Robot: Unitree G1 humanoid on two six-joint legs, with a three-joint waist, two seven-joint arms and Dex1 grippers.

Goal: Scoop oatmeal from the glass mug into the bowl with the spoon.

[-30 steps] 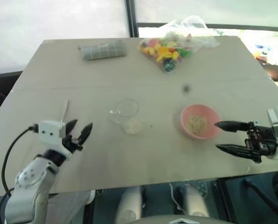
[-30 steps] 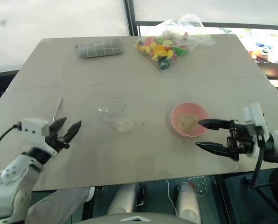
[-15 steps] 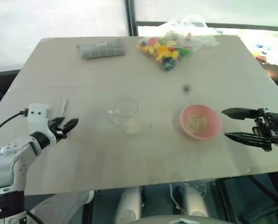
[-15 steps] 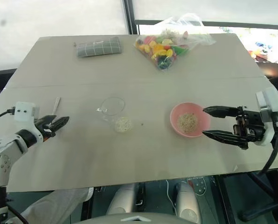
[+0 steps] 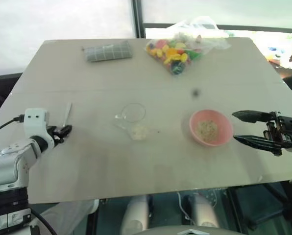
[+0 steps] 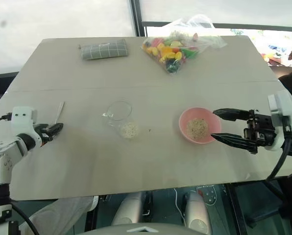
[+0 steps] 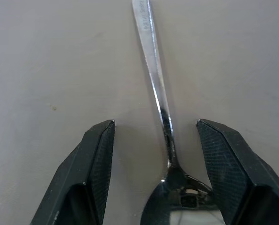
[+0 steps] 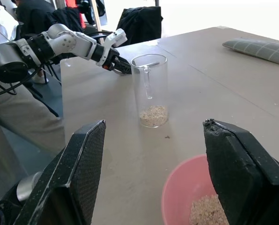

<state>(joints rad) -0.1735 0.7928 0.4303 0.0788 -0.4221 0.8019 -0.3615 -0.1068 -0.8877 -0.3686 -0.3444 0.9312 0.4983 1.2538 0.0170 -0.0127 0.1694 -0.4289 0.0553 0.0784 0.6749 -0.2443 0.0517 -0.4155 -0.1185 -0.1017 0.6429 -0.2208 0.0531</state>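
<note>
With the spoon point(image 7: 153, 79) lying flat on the worktop point(image 5: 151, 161) at the far left, the left end effector point(image 7: 154, 140) straddles its neck, fingers apart, nothing gripped yet. For a good pick, judged: centre on the thin neck just above the spoon head, press low, close squarely so it does not skid or roll. Toward the middle, the glass mug point(image 5: 132, 117) stands upright with a little oatmeal point(image 5: 138, 132) at its bottom. Right of it sits the bowl point(image 5: 210, 128), some oatmeal inside. The right end effector point(image 5: 250, 129) waits just beside the bowl, fingers wide, empty.
</note>
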